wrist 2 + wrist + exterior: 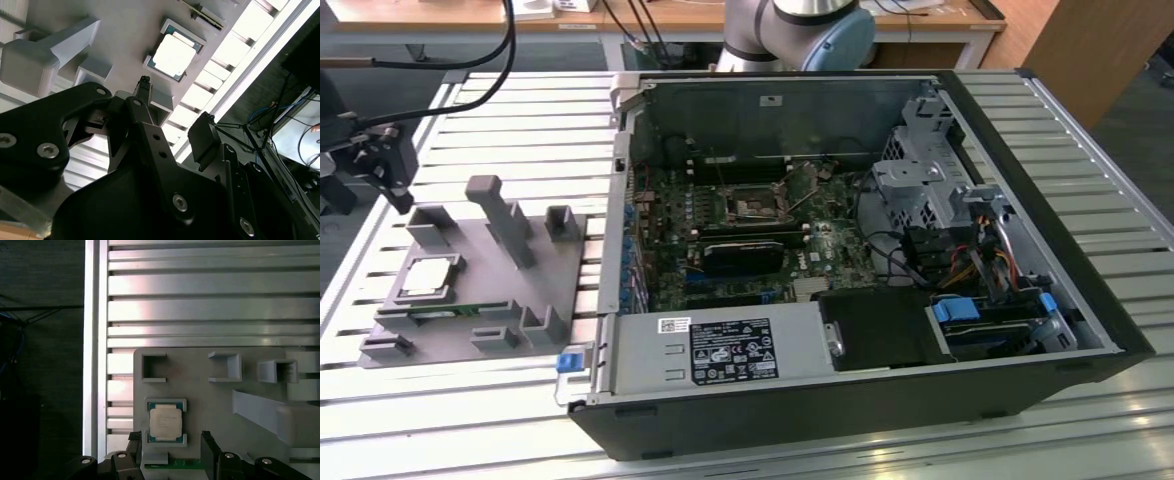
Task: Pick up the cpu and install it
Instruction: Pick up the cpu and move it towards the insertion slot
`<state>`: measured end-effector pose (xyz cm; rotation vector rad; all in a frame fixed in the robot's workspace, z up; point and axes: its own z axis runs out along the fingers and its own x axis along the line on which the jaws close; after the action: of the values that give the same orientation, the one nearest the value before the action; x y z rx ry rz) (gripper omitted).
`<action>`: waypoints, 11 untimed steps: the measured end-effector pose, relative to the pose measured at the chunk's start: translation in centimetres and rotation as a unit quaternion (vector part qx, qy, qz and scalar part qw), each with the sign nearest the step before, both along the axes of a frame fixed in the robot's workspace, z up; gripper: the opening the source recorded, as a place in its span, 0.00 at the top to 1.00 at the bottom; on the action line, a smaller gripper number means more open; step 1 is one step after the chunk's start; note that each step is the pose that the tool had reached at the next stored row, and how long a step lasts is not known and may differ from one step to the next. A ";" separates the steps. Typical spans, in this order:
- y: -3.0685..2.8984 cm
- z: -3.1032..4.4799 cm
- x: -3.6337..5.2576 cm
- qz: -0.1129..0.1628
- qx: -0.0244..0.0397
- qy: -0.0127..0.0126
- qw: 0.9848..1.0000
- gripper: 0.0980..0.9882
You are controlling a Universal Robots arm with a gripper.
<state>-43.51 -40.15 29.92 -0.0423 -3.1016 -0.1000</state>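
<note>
The gripper (170,439) has its fingers (134,440) spread apart, and it hangs clear above the cpu (165,422). The cpu lies flat, metal top up, in a framed recess of the grey fixture (210,400), near the fixture edge that runs along the table (200,305) edge. The open computer case (881,410) stands beside the opposite fixture edge.

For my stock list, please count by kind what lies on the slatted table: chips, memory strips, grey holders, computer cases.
chip: 1
memory strip: 1
grey holder: 1
computer case: 1
Total: 4
</note>
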 end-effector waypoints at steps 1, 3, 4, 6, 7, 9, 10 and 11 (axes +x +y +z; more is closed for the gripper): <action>0.00 -0.10 0.00 0.000 0.000 0.000 1.000 0.45; -0.01 -0.29 0.00 0.000 0.000 0.000 1.000 0.45; -0.02 -0.38 0.00 0.000 0.000 0.000 1.000 0.45; -0.07 -0.56 0.00 0.000 0.000 0.000 1.000 0.45; -0.12 -0.65 0.00 0.001 0.000 0.001 1.000 0.45; -0.26 -0.89 -0.01 0.005 0.000 0.001 1.000 0.45; -0.42 -1.22 -0.01 0.011 0.000 0.001 1.000 0.45; -0.45 -1.33 -0.02 0.013 0.000 0.001 1.000 0.45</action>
<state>-43.52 -40.60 28.59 -0.0010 -3.0998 -0.0994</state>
